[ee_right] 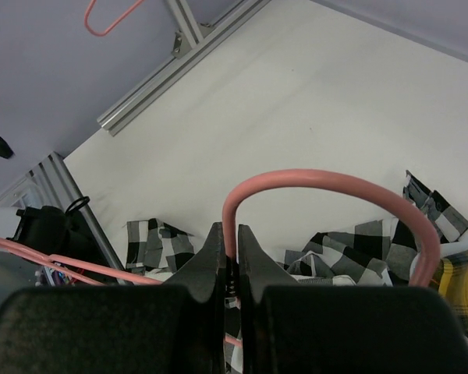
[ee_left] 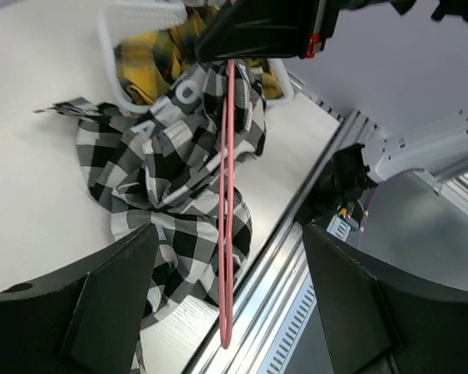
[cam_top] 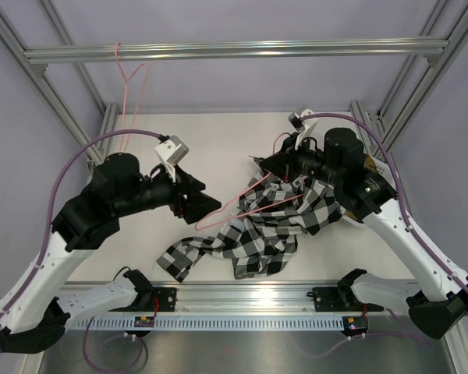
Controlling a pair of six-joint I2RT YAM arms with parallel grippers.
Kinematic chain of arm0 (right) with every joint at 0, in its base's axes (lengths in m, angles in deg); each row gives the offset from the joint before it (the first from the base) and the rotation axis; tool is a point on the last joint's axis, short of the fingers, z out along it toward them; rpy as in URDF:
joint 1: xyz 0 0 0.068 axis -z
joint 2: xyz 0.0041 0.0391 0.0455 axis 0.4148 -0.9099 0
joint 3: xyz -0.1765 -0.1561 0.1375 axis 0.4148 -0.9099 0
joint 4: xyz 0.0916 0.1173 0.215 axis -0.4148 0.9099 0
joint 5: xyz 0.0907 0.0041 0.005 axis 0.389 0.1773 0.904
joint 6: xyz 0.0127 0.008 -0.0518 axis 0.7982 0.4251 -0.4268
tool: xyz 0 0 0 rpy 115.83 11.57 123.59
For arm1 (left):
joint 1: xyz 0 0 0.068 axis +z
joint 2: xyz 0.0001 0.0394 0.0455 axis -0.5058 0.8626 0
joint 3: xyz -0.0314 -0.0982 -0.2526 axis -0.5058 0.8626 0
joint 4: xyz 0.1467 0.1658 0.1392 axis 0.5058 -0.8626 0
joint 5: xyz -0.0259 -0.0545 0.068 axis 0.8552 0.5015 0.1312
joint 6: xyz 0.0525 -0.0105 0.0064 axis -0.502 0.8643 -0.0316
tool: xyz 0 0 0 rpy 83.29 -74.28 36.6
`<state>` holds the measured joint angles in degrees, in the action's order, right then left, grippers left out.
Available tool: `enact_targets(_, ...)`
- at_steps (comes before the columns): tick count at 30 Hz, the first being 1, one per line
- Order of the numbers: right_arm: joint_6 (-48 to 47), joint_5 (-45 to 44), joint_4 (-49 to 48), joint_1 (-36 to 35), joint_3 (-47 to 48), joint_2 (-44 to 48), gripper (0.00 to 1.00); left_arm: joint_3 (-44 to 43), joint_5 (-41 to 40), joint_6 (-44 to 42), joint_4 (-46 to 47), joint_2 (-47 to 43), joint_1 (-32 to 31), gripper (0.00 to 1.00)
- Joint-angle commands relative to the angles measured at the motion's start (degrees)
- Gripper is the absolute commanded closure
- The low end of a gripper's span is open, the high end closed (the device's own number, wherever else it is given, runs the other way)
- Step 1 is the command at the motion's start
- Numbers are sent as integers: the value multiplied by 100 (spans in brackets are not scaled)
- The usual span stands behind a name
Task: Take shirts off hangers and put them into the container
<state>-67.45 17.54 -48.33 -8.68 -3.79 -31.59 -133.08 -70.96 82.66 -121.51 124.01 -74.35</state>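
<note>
The black-and-white shirt (cam_top: 265,234) lies crumpled in the middle of the top view, on the white table (cam_top: 218,132), with one sleeve trailing toward the lower left. A pink hanger (ee_left: 230,179) is caught up in it, and its wire pokes out of the cloth on the left side.

My right gripper (ee_right: 228,248), low and centre in the right wrist view, is clamped on that hanger's hook. Its jaws are pressed together with the wire pinched between them.

My left gripper (ee_left: 230,234) stands spread wide and has hold of nothing. In the left wrist view the hanger's wire runs down the middle of the frame, beyond my two fingers (ee_left: 109,304).

At the upper left of that view sits the container (ee_left: 140,14) with the yellow-and-black shirt (ee_left: 152,70) inside it. Folds of the checked black-and-white cloth lie up against its near side. In the top view my right arm hides the container.

A second hanger (cam_top: 129,74) hangs bare from the grey rail (cam_top: 234,51) at the upper left of the top view.
</note>
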Motion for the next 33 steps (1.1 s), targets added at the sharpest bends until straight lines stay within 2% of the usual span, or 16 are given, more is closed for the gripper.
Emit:
enact_targets(1,-120,142,-427,-170,206,-109,100,316,853,-123,-16,375,11,23)
enact_targets(7,-67,89,-550,-381,321,-285,100,738,915,-175,-77,437,11,37)
enact_targets(10,-76,28,-602,-539,347,-425,100,897,828,-201,-85,367,11,48)
enact_targets(11,-50,19,-620,-566,356,-443,100,915,784,-219,-121,358,11,53)
enact_targets(12,-49,10,-638,-627,364,-469,100,923,758,-228,-147,340,2,65)
enact_targets(13,-49,-8,-647,-662,365,-496,100,932,731,-254,-182,323,2,72)
enact_targets(14,-41,-16,-664,-697,373,-548,100,958,653,-289,-217,253,11,86)
enact_targets(16,-32,-16,-690,-724,382,-601,100,959,547,-324,-270,182,11,99)
enact_targets(19,21,36,-734,-750,373,-671,97,906,397,-412,-471,33,11,100)
enact_targets(21,82,62,-761,-750,373,-698,86,783,230,-456,-647,-38,11,100)
enact_targets(22,126,89,-778,-742,365,-698,68,722,169,-474,-874,-73,11,100)
enact_targets(24,153,115,-770,-742,356,-698,44,590,-7,-465,-1113,-204,2,100)
enact_targets(25,170,81,-726,-750,347,-681,27,555,-103,-422,-1340,-266,11,100)
enact_targets(29,153,-77,-463,-742,321,-619,6,458,-691,-272,-1878,-652,11,100)
enact_targets(33,65,-350,-111,-742,277,-417,1,335,-1245,-35,-2177,-951,11,100)
